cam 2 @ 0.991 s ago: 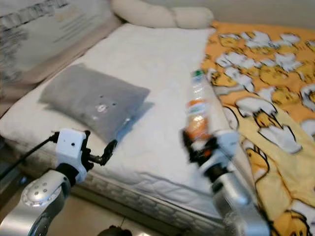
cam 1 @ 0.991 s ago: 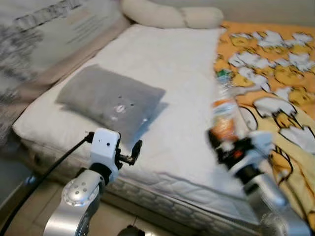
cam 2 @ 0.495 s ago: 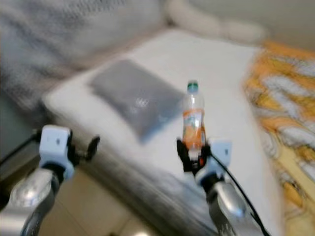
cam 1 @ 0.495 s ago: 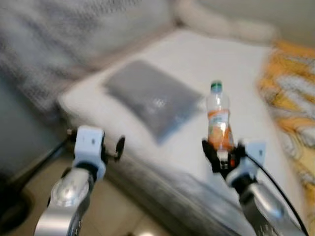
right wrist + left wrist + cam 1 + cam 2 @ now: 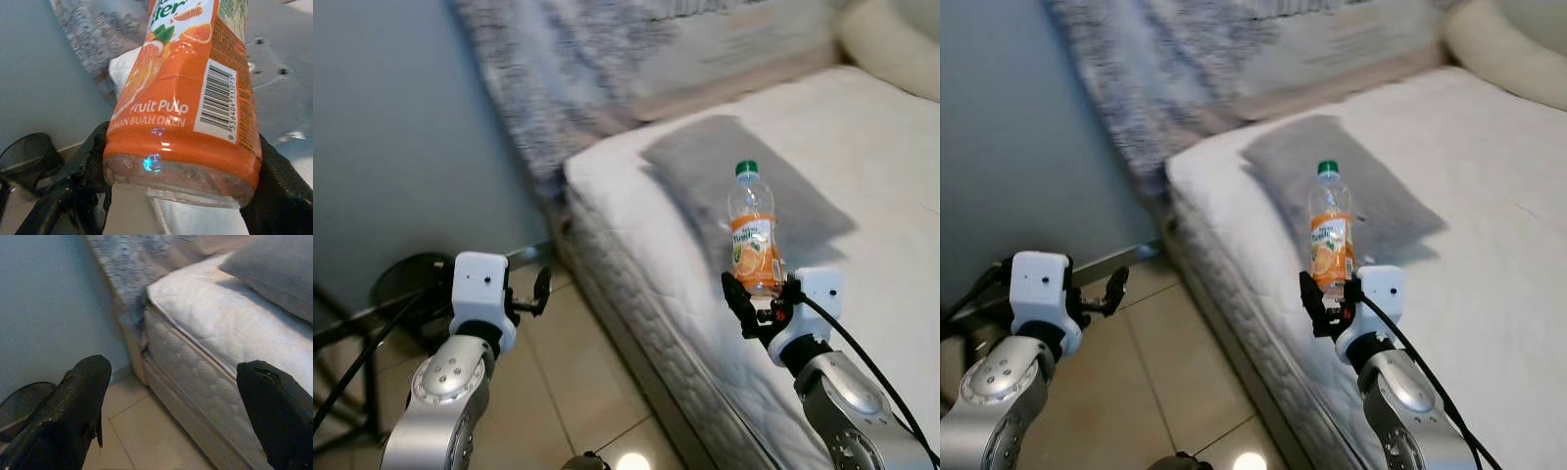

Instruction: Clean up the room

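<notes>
Right claw (image 5: 759, 304) raised, fingers clamped; left claw (image 5: 181, 396) forward, fingers spread wide.

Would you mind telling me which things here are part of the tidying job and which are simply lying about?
Part of the job:
- orange drink bottle, upright, held near its base
- right gripper, jaws shut on the bottle
- left gripper, jaws open and holding nothing, over the floor
- dark round bin on the tiled floor

Just lying about:
- grey pillow on the mattress
</notes>
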`<state>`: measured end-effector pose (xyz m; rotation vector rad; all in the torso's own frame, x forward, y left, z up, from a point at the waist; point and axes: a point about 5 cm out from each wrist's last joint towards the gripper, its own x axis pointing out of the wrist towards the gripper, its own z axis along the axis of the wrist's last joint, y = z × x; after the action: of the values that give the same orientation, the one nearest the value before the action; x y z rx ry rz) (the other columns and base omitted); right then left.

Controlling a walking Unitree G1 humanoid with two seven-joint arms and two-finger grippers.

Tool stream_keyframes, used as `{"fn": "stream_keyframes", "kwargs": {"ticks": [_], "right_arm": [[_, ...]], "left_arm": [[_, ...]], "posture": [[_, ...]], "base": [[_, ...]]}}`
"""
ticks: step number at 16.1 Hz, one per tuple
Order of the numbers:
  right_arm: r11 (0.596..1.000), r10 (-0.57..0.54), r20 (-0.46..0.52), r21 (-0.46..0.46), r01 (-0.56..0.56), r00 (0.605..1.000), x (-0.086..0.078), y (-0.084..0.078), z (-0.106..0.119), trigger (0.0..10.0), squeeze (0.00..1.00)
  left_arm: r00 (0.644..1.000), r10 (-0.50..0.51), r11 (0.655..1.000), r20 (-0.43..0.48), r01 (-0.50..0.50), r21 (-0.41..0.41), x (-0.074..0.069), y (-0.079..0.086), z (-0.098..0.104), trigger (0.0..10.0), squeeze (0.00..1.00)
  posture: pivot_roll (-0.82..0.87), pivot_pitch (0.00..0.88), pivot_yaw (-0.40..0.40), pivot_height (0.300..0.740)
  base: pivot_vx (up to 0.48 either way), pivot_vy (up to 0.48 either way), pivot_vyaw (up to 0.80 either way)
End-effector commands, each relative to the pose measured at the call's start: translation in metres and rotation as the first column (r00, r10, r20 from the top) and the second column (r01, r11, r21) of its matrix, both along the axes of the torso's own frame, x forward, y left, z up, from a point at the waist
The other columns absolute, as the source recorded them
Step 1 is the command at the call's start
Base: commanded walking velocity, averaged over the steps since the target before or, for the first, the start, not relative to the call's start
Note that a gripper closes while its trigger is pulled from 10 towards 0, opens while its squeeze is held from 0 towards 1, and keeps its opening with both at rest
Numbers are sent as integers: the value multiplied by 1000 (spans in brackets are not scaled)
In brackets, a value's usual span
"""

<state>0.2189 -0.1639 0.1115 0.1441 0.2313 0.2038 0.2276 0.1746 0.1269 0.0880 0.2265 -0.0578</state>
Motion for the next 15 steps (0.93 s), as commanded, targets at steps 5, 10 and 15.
{"fn": "stream_keyframes", "kwargs": {"ticks": [5,10,15], "right_arm": [[1000,-16,-27,-2,16,1000,2,0,-4,10000,0],[998,49,-33,-36,-51,998,5,10,-8,10000,0],[995,89,-10,-36,-90,996,9,15,-6,10000,0]], "left_arm": [[999,-5,1000,33,4,24,2,-1,2,10000,0],[998,17,1000,62,-17,0,2,2,5,10000,0],[997,32,999,64,-32,-3,-3,2,3,10000,0]], "posture": [[33,0,52,740],[57,0,28,740],[68,0,6,740]], "base": [[0,0,800],[0,0,800],[49,0,155]]}}
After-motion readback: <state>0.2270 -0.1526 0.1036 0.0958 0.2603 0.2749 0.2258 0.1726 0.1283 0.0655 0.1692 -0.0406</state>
